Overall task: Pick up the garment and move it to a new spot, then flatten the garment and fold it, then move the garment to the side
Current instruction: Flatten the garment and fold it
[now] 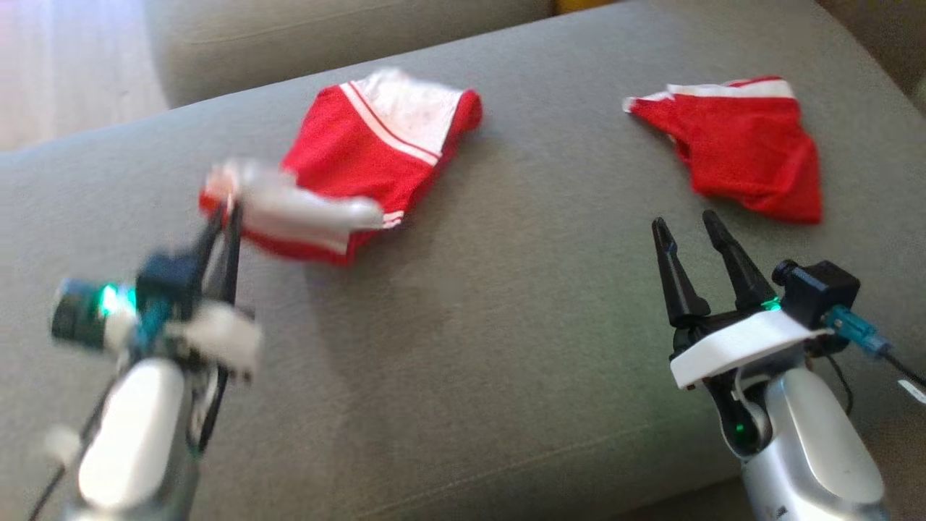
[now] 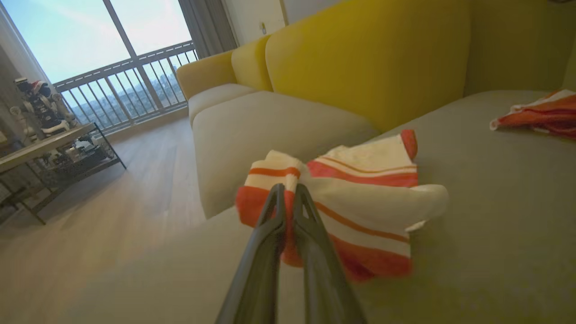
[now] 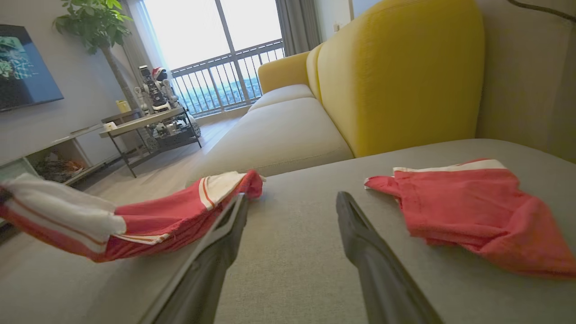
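So the big grey sofa cushion (image 1: 506,325) is the work surface here, and the garment (image 1: 362,152), a red thing with white panels and stripes, sits on its left half, closer to the back edge than the front. A second red piece (image 1: 738,145) lies crumpled well apart from it, over by the back right corner, untouched

Progress-wise I'd call this the very start: only the pick-up is underway. One white-striped end is hoisted off the cushion while the rest of the cloth lies bunched on it. Moving it, flattening, folding and shifting it aside all look not yet done, imo

Its long axis runs on a diagonal, from the raised end nearest the cushion's left edge back toward the middle of the back edge, where the white-panelled end points

The left gripper (image 2: 288,189) has its two dark fingers pinched together on that raised end (it's blurry from the head cam, clear from the wrist). The right gripper (image 1: 685,221) hovers over the front right part with fingers spread wide, holding nothing
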Controlling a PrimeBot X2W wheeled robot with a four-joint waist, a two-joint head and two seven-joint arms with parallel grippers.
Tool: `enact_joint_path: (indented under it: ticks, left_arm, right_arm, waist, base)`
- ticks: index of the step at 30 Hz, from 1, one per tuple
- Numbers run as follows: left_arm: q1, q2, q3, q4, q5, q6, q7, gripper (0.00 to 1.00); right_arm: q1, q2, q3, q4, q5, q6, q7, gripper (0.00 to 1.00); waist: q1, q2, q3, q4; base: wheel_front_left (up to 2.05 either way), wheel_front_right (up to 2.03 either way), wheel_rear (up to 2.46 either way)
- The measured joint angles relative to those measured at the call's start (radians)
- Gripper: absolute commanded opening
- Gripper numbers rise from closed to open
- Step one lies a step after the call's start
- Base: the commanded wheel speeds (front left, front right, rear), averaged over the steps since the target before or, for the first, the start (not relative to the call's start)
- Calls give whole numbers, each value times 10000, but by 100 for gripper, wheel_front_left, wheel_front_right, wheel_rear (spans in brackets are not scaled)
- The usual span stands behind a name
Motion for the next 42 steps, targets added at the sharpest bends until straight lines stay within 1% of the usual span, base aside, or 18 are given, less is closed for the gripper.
enact_joint_path:
  ticks: [2,3,5,9,10,12,13,17,21,23,26,30,32,34,38,42]
  left_arm:
    - [774,105,10,-4,0,117,0,0]
    - [1340,174,31,-38,0,313,0,0]
    - [1772,201,40,-38,0,420,0,0]
    - [2443,194,-107,-12,0,414,0,0]
    - [2443,194,-107,-12,0,414,0,2]
    - [2754,148,-385,222,2,372,12,96]
    - [2891,128,-533,378,27,278,86,100]
    - [3079,-59,-625,788,29,332,84,100]
    - [3055,-322,-303,545,-297,642,79,100]
    - [3033,-451,-27,90,-476,911,73,100]
    - [3033,-708,608,-1275,-796,1241,65,100]
    - [3188,-1139,1407,-2943,-1072,1473,59,100]
    - [3495,-1321,1695,-3501,-1072,1473,6,100]
    - [3966,-1496,1814,-3676,-1081,1452,-4,100]
    - [4700,-1666,1837,-3515,-1039,1101,-4,100]
    - [4491,-1664,1724,-3237,-585,834,-4,100]
  right_arm:
    - [53,2,31,17,-77,0,0,100]
    - [112,8,61,81,-157,0,0,100]
    - [161,6,61,178,-234,0,0,100]
    - [167,6,128,311,-332,0,0,100]
    - [167,6,128,311,-332,0,0,100]
    - [168,8,165,389,-395,0,0,100]
    - [168,6,173,430,-424,0,0,100]
    - [169,8,190,483,-500,0,46,100]
    - [209,4,173,504,-504,0,111,100]
    - [272,6,176,491,-504,0,119,100]
    - [427,6,163,414,-487,0,119,100]
    - [594,6,117,236,-351,0,115,100]
    - [704,6,117,213,-267,0,104,100]
    - [878,6,146,219,-217,0,102,100]
    - [1096,8,169,228,-215,0,102,100]
    - [1091,12,234,192,-215,0,102,100]
  waist:
    - [0,0,-35,246]
    - [0,0,-69,480]
    - [-1,0,-102,704]
    - [0,0,-158,1072]
    - [0,0,-158,1072]
    - [0,0,-214,1212]
    - [0,0,-250,1267]
    - [0,0,-428,1393]
    - [-1,0,-616,1463]
    - [0,0,-690,1499]
    - [0,0,-796,1542]
    - [-1,0,-886,1561]
    - [-1,0,-910,1575]
    - [-1,0,-917,1590]
    - [0,0,-919,1647]
    - [0,0,-854,1605]
  base:
    - [0,0,0]
    - [0,0,0]
    - [0,0,0]
    - [0,0,0]
    - [0,0,0]
    - [0,0,0]
    - [0,0,0]
    - [0,0,0]
    - [0,0,0]
    - [0,0,0]
    - [0,0,0]
    - [0,0,0]
    - [0,0,0]
    - [0,0,0]
    - [0,0,0]
    - [0,0,0]
